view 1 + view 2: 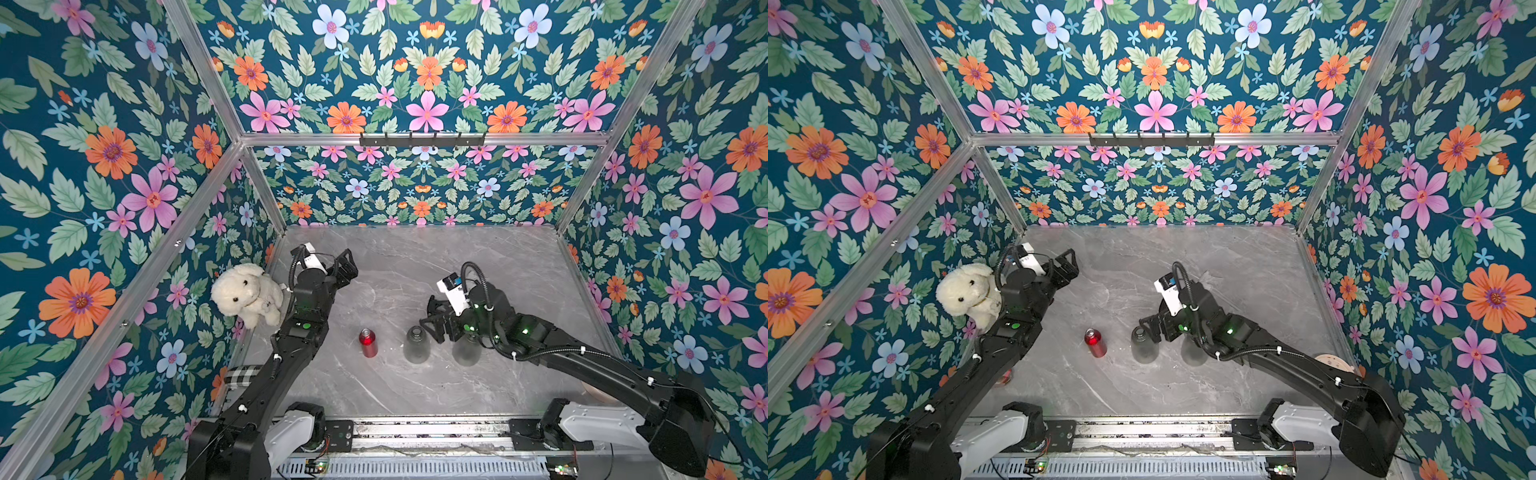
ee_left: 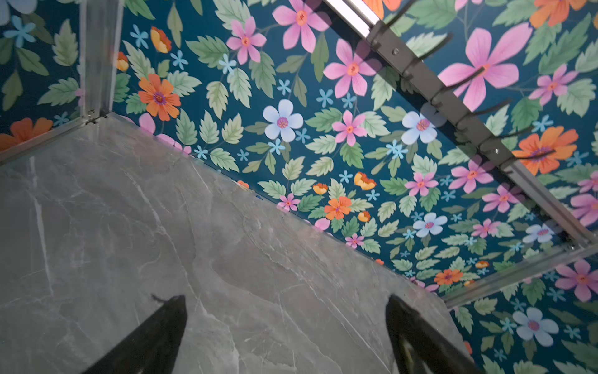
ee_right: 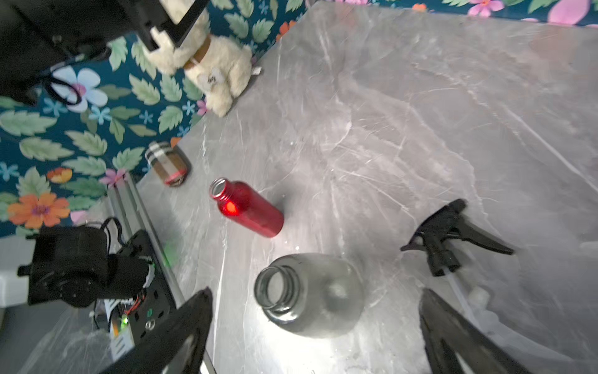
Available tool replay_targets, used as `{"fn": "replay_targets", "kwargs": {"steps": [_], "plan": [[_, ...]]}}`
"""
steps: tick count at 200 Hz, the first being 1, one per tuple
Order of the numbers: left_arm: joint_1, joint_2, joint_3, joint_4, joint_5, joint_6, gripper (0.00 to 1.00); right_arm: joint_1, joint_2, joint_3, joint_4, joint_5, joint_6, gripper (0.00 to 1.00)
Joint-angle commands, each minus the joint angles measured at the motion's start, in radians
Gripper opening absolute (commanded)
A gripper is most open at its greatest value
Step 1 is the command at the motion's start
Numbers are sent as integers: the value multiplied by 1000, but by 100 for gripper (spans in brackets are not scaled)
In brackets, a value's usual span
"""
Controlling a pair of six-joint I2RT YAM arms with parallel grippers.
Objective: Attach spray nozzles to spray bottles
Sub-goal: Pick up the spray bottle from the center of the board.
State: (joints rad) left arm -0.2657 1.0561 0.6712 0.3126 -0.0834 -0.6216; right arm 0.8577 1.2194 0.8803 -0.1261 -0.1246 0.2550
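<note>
Both empty, jaws wide apart: left gripper [image 2: 287, 299], right gripper [image 3: 317, 291]. Right should pinch black nozzle [image 3: 443, 246] beside grey bottle [image 3: 326, 314] squarely by collar.

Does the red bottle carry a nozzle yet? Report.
No: in the right wrist view the red bottle has an open, bare mouth, and the black nozzle lies apart from it.

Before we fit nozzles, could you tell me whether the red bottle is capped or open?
Open: the red bottle stands upright, and the right wrist view shows its bare threaded mouth, nothing on it.
</note>
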Motion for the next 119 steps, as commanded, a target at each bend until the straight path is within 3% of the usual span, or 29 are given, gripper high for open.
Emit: {"fn": "replay_targets", "kwargs": {"steps": [1, 50, 119], "plan": [[-7, 7, -19, 17, -3, -4, 98, 41, 54, 12, 20, 79, -31, 98], [-13, 19, -33, 27, 24, -16, 97, 95, 218, 48, 89, 134, -38, 95], [-15, -2, -30, 8, 13, 6, 97, 141, 332, 62, 118, 161, -31, 84]]}}
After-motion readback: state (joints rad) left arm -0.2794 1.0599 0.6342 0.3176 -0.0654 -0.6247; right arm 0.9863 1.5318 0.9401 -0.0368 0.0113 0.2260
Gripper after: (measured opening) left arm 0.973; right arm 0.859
